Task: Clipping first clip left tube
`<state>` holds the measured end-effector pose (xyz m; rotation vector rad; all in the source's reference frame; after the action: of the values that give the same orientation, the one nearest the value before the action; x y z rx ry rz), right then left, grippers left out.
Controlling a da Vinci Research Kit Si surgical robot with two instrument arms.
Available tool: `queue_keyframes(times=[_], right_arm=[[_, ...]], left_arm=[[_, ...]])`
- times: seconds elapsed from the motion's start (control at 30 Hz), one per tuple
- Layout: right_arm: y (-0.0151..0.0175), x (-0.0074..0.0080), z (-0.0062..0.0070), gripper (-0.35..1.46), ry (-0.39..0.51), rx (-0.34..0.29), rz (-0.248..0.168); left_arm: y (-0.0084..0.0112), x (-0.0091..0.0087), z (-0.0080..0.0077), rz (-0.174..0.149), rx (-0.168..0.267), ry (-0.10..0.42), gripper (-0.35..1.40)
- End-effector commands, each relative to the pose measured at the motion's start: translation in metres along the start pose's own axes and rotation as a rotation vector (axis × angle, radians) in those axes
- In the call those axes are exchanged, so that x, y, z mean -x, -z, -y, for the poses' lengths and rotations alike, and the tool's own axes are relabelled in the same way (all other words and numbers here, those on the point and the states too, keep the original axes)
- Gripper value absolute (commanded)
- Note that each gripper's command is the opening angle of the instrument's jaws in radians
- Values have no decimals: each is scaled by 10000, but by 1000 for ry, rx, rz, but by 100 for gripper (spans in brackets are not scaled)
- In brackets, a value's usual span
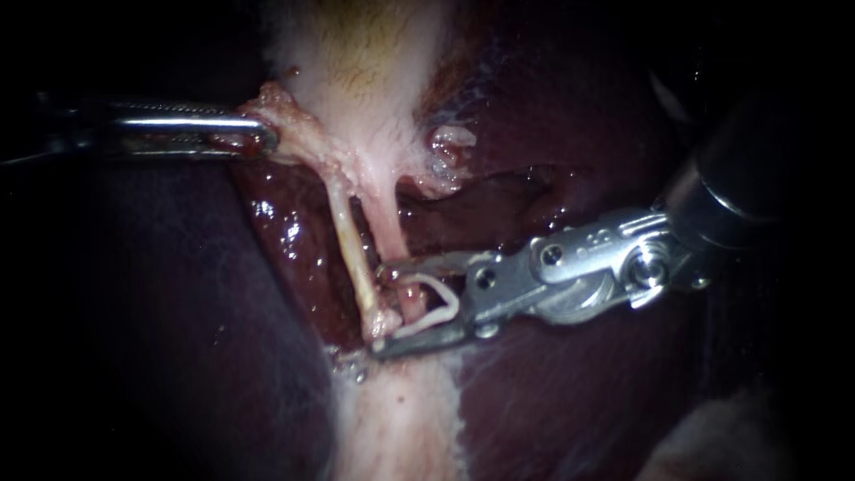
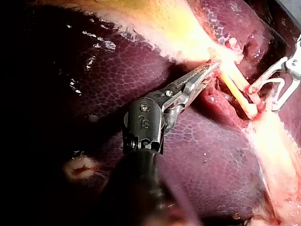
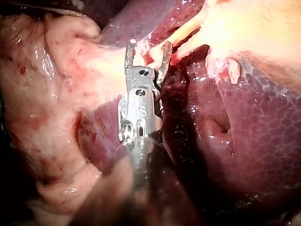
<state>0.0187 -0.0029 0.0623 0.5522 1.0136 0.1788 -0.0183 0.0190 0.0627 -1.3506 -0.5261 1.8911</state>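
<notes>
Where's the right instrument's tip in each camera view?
Endoscope: right instrument from the right, jaws holding a clip beside the pale yellow tube.
Left wrist: it sits beyond the left instrument's tip, across that tube.
Right wrist: its own instrument, jaws near that tube.
Shared landmark: that tube.

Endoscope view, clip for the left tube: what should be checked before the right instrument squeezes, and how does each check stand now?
1. Left instrument gripping the pale tissue, tubes stretched: ok.
2. Clip seated in the right instrument, not yet squeezed: ok.
3. Left tube fully inside the clip: cannot tell; it meets the jaw tips.
4. Right tube outside the clip: not ok; it crosses between the jaws.
5. Liver clear of the lower jaw: cannot tell.
</notes>
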Motion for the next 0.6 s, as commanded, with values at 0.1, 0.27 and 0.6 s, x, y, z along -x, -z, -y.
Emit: queue_keyframes(times=[0.1, 0.27, 0.6], right_arm=[[-2, 3, -3, 48, -5, 2, 6], [-5, 10, -9, 48, -10, 3, 18], [-13, 25, -22, 48, -11, 8, 23]], left_arm=[[0, 0, -1, 0, -1, 0, -35], [0, -1, -3, 0, 0, 0, -35], [-1, -3, -11, 1, 6, 1, -35]])
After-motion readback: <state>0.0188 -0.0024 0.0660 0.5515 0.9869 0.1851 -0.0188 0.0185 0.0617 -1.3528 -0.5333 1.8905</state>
